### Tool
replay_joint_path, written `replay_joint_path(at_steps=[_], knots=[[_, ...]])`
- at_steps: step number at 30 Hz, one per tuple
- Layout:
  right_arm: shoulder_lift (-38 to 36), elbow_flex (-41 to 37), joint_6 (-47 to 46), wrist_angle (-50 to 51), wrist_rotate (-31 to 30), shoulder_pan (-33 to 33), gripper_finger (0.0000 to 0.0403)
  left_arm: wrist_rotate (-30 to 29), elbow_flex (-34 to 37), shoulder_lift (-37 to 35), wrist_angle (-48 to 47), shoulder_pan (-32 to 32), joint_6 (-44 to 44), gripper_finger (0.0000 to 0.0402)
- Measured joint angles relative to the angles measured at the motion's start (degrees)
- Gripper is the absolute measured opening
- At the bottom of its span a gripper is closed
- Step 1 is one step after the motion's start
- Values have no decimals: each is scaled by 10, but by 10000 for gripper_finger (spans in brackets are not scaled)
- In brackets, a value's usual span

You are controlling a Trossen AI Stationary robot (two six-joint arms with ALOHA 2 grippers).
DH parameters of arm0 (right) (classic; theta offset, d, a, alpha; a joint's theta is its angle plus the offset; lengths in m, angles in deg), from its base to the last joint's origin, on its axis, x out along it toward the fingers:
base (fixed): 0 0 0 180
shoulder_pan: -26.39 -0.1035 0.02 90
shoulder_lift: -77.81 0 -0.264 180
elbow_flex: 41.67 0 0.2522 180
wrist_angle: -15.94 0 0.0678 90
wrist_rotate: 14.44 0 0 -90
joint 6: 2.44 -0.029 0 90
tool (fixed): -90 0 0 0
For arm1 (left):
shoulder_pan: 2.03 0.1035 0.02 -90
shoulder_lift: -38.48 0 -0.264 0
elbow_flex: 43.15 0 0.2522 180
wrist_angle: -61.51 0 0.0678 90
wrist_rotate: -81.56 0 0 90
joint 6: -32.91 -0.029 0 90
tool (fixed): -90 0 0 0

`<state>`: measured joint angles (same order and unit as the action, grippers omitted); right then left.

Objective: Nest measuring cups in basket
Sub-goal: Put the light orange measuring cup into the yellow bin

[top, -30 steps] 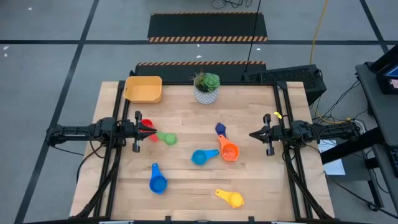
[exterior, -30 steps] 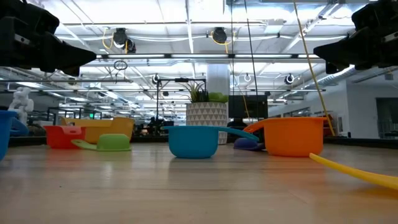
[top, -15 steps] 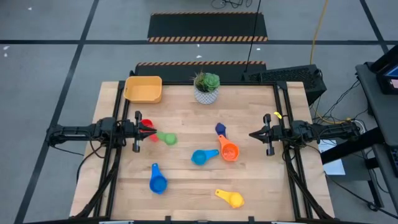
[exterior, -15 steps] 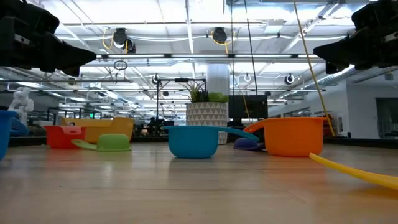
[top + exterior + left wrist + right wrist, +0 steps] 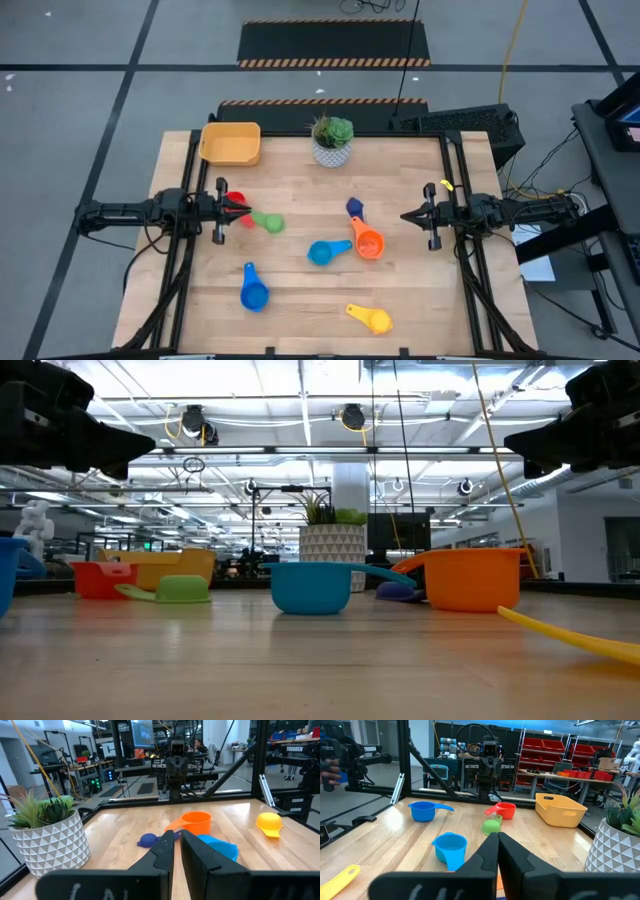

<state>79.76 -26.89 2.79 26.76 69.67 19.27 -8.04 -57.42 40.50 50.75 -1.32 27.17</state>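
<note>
You have seven measuring cups on the table: one red point(image 5: 236, 200), one green point(image 5: 271, 223), one dark blue point(image 5: 354, 207), one orange point(image 5: 368, 243), two light blue point(image 5: 321, 252) point(image 5: 254, 295), and one yellow point(image 5: 376, 320). One yellow-orange basket point(image 5: 231, 143), one potted plant point(image 5: 332, 140).

Your clearest lane is the bare wood between the green cup point(image 5: 270, 223) and the dark blue cup point(image 5: 354, 208). The potted plant point(image 5: 332, 140) stands just beside the basket point(image 5: 231, 144) (its left side is unobstructed).
</note>
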Motion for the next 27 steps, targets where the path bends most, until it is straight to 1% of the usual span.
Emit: replay_joint_path(at_steps=[7,15,19,21,23,27], knots=[[0,0,0,-13,0,0,0,0,0,0,1,0,0,37],[0,0,-8,-60,-1,0,0,0,0,0,1,0,0,37],[0,1,-11,-137,-17,0,0,0,0,0,1,0,0,37],[0,13,-13,-161,-16,0,0,0,0,0,2,0,0,37],[5,29,-13,-153,-15,0,0,0,0,0,3,0,0,37],[40,95,-28,-156,-14,-1,0,0,0,0,8,0,0,37]])
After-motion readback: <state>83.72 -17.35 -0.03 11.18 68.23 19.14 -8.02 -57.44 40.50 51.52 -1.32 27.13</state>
